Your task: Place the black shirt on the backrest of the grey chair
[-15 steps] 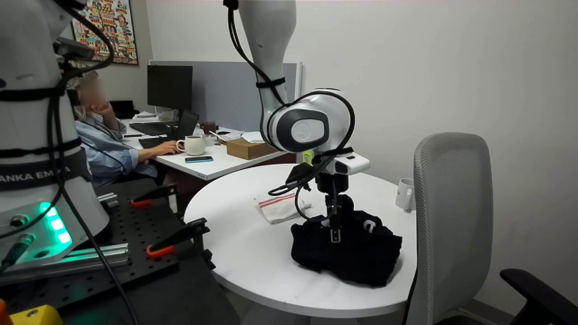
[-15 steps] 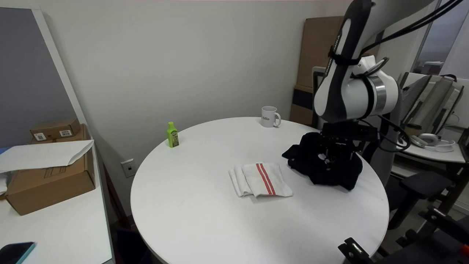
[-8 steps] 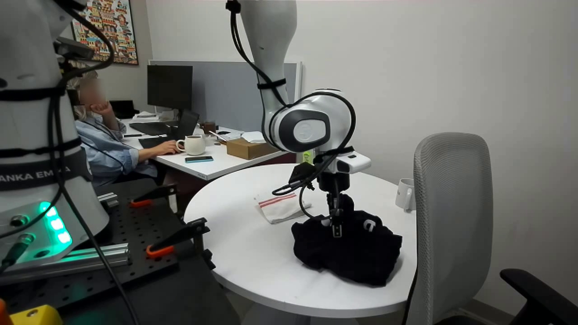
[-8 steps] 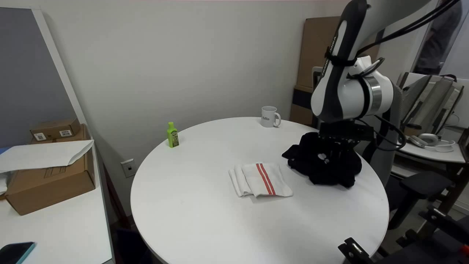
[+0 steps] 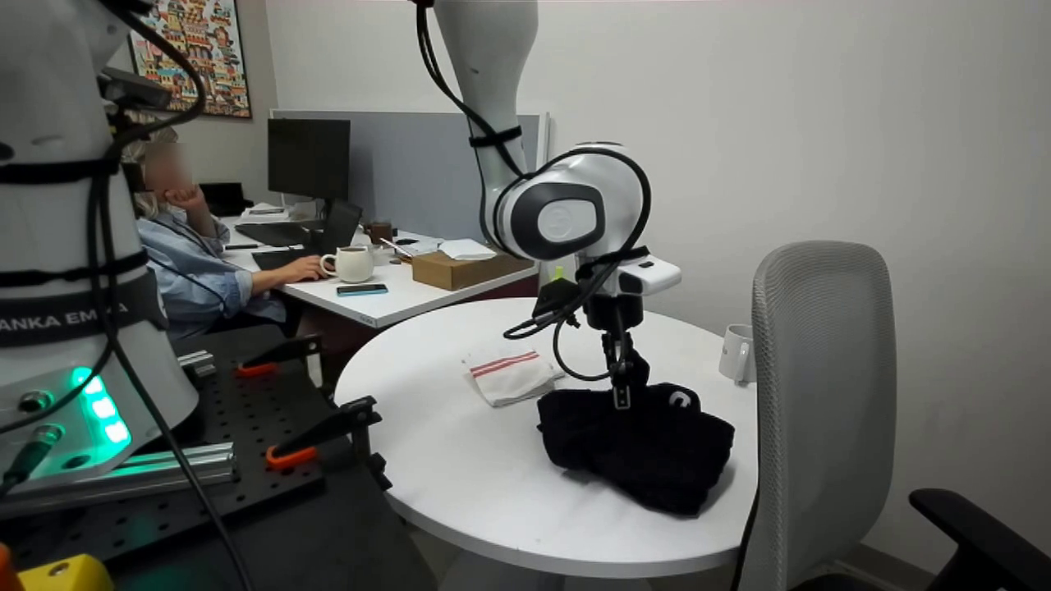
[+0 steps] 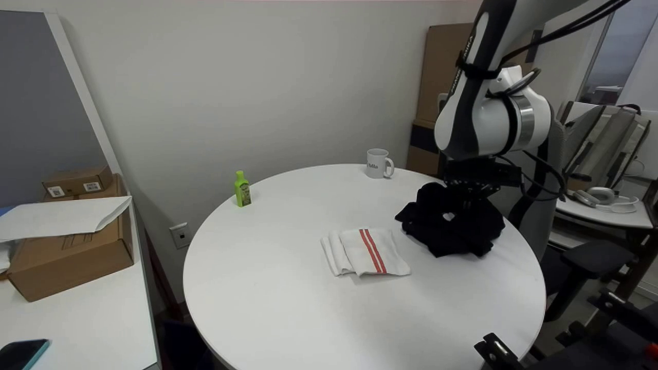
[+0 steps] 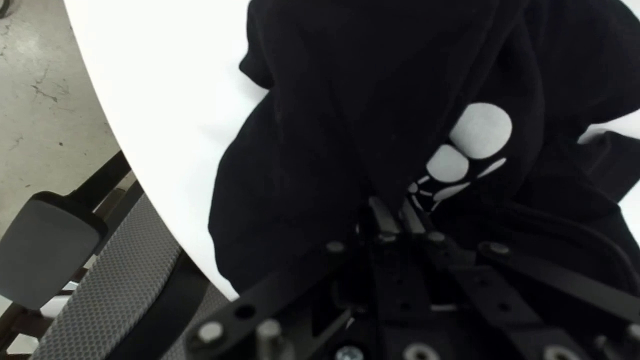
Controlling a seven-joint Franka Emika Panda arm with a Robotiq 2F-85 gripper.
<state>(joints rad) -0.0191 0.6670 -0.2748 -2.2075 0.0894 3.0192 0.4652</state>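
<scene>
The fingers (image 7: 385, 218) are nearly together, with a fold of the black shirt (image 7: 320, 125) pinched between their tips; the shirt's white print (image 7: 482, 130) shows close by them in the wrist view. The shirt sits in a heap on the round white bench (image 6: 288, 308), its fold rising into the fingers and the remainder spread loosely below; whether every part of it touches the bench I cannot tell. Near the shirt, off the bench, stands the grey chair (image 5: 825, 394), its tall backrest upright. A folded white towel (image 6: 370, 252) with two red stripes lies near the shirt, apart from it. In an exterior view, a white mug (image 6: 376, 164) stands upright beyond the shirt, and a green bottle (image 6: 242, 190) stands well to the shirt's left.
</scene>
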